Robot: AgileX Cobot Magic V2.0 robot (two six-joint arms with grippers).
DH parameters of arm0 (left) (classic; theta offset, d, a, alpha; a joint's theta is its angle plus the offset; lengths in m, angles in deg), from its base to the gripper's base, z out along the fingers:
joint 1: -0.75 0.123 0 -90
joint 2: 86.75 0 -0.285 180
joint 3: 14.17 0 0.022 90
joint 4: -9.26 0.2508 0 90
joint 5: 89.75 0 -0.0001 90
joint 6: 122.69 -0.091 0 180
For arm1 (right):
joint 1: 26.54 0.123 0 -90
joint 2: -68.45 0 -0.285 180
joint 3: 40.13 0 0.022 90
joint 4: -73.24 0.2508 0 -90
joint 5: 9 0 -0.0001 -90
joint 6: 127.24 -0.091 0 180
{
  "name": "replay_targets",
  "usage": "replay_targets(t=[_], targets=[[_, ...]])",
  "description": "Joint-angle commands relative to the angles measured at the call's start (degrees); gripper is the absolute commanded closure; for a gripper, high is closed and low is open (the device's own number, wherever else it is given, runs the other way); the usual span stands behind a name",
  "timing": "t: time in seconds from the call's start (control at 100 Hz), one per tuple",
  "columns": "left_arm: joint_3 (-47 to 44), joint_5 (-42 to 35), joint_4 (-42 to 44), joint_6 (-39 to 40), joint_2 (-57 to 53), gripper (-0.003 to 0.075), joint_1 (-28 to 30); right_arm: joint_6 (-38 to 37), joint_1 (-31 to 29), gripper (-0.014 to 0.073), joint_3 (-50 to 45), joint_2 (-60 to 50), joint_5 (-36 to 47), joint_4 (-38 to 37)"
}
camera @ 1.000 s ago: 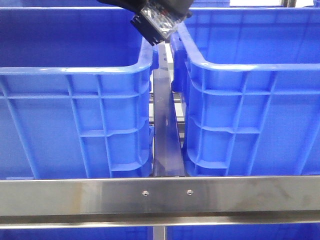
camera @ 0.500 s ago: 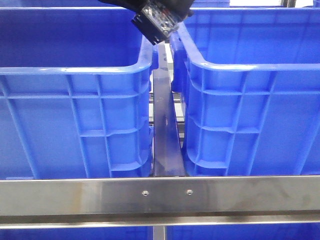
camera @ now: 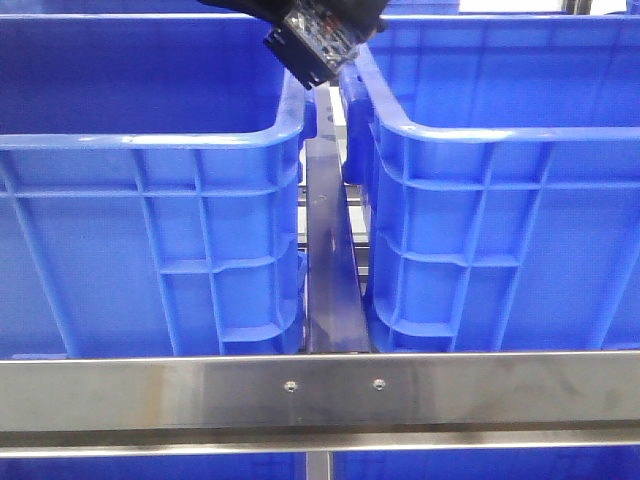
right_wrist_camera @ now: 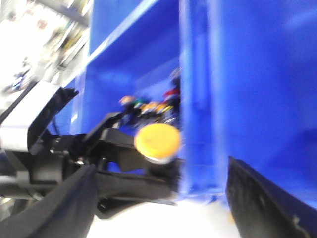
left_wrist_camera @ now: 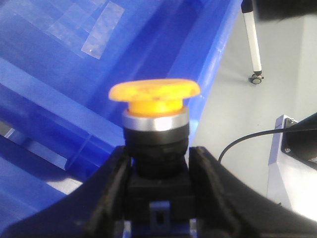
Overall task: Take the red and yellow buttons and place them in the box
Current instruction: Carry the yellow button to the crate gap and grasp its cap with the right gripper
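Note:
My left gripper (left_wrist_camera: 157,159) is shut on the black body of a yellow mushroom-head button (left_wrist_camera: 154,92) and holds it in the air beside a blue crate (left_wrist_camera: 148,44). The right wrist view shows the same yellow button (right_wrist_camera: 157,141) in the left gripper's fingers (right_wrist_camera: 124,171) next to a crate wall. My right gripper (right_wrist_camera: 158,208) is open and empty, its fingers wide apart. A blurred pile of small buttons (right_wrist_camera: 148,106), one reddish (right_wrist_camera: 172,93), lies inside the crate beyond. In the front view two blue crates (camera: 150,140) (camera: 500,130) stand side by side.
A wrist with its camera (camera: 315,40) hangs over the gap between the crates at the top of the front view. A steel rail (camera: 320,395) crosses in front, and a steel bar (camera: 328,260) runs between the crates. A cable and a castor leg are on the grey floor (left_wrist_camera: 247,109).
The wrist at the top of the front view has hardly moved. The crates have not moved.

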Motion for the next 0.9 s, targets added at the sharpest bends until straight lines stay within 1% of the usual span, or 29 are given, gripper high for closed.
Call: replay_targets(t=[0.0, 0.09, 0.16, 0.35, 0.51, 0.56, 0.63, 0.68, 0.73, 0.8, 0.85, 0.89], targets=[[1.8, -1.4, -3.5, -0.1, -2.0, 0.0596, -0.5, 5.0, 1.3, 0.0042, 2.7, 3.9, 0.5, 8.5], [1.8, -1.4, -3.5, -0.1, -2.0, 0.0596, -0.5, 7.5, 3.1, 0.0042, 3.1, 7.6, 0.2, 12.9], [1.8, -1.4, -3.5, -0.1, -2.0, 0.0596, -0.5, 9.8, 4.4, 0.0042, 3.7, 10.4, 0.2, 14.4], [1.8, -1.4, -3.5, -0.1, -2.0, 0.0596, -0.5, 11.4, 7.5, 0.0042, 6.8, 17.0, 0.6, 15.7], [1.8, -1.4, -3.5, -0.1, -2.0, 0.0596, -0.5, 12.8, 9.6, 0.0042, 9.8, 20.1, 0.7, 15.8], [1.8, -1.4, -3.5, -0.1, -2.0, 0.0596, -0.5, 12.8, 9.7, 0.0055, 10.1, 20.7, 0.7, 15.8], [1.8, -1.4, -3.5, -0.1, -2.0, 0.0596, -0.5, 12.8, 9.7, 0.012, 10.3, 20.7, 0.7, 15.9], [1.8, -1.4, -3.5, -0.1, -2.0, 0.0596, -0.5, 12.8, 9.7, 0.0195, 10.3, 20.7, 0.4, 15.9], [1.8, -1.4, -3.5, -0.1, -2.0, 0.0596, -0.5, 12.8, 9.7, 0.029, 10.3, 20.7, -0.3, 15.9], [1.8, -1.4, -3.5, -0.1, -2.0, 0.0596, -0.5, 12.8, 9.7, 0.0382, 10.3, 20.7, -0.8, 15.9], [1.8, -1.4, -3.5, -0.1, -2.0, 0.0591, -0.5, 12.8, 9.7, 0.0414, 10.3, 20.7, -0.9, 15.9], [1.8, -1.4, -3.5, -0.1, -2.0, 0.058, -0.5, 12.8, 9.7, 0.042, 10.3, 20.7, -0.8, 15.9]])
